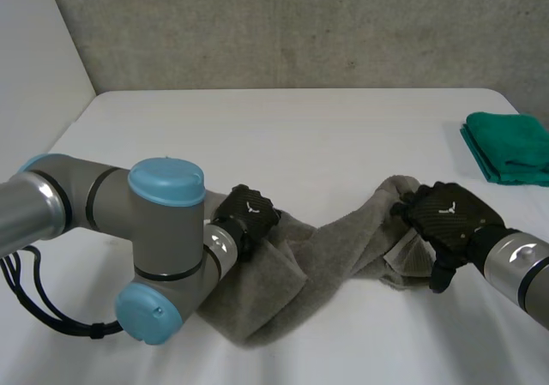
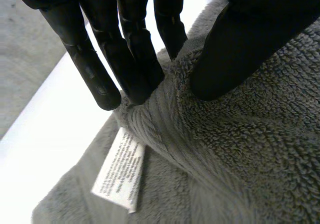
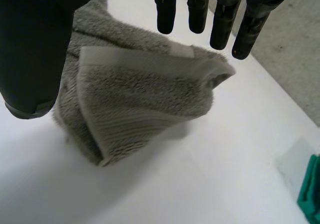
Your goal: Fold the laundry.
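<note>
A grey towel (image 1: 326, 256) lies bunched in a long strip across the front of the white table (image 1: 257, 136). My left hand (image 1: 246, 218) is on its left end. In the left wrist view the straight fingers (image 2: 135, 59) and thumb (image 2: 235, 49) pinch a raised ridge of the towel (image 2: 240, 149) between them, close to a white care label (image 2: 120, 169). My right hand (image 1: 446, 218) hovers over the towel's right end. In the right wrist view its fingers (image 3: 200, 9) and thumb (image 3: 35, 44) are spread apart above the folded corner (image 3: 140, 104), holding nothing.
A folded green cloth (image 1: 510, 147) lies at the table's right edge, past my right hand, and its corner (image 3: 310, 194) appears in the right wrist view. A grey wall runs behind the table's far edge.
</note>
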### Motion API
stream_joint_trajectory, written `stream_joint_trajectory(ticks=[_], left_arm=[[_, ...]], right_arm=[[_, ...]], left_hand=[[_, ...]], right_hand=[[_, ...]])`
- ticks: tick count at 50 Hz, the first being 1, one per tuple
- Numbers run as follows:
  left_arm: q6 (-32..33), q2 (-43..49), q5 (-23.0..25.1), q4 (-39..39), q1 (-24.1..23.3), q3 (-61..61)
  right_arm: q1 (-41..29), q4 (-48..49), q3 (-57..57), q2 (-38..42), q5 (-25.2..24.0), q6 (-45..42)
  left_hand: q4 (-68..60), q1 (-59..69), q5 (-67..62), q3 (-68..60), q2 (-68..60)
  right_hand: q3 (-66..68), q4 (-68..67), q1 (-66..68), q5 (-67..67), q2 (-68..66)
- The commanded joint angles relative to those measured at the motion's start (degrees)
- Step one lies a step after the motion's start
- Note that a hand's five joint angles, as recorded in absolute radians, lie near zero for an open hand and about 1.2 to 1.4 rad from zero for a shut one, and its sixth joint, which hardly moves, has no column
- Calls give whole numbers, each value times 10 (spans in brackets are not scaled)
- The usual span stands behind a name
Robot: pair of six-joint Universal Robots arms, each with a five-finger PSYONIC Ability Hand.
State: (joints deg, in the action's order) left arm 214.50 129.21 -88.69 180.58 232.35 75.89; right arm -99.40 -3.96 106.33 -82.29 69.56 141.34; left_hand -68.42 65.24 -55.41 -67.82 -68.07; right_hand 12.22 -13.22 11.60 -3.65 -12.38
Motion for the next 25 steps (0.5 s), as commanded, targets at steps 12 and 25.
stream_joint_trajectory(ticks=[12, 25], left_arm=[[-1, -292, -80, -11, -11, 90], [0, -454, -78, -8, -14, 145]], right_arm=[[-16, -149, -252, 91, -31, 121], [-65, -275, -503, 272, -94, 126]], left_hand=[[-116, 148, -146, -122, -119], [-116, 148, -146, -122, -119]], right_hand=[[-22, 32, -16, 36, 24], [-22, 32, -16, 36, 24]])
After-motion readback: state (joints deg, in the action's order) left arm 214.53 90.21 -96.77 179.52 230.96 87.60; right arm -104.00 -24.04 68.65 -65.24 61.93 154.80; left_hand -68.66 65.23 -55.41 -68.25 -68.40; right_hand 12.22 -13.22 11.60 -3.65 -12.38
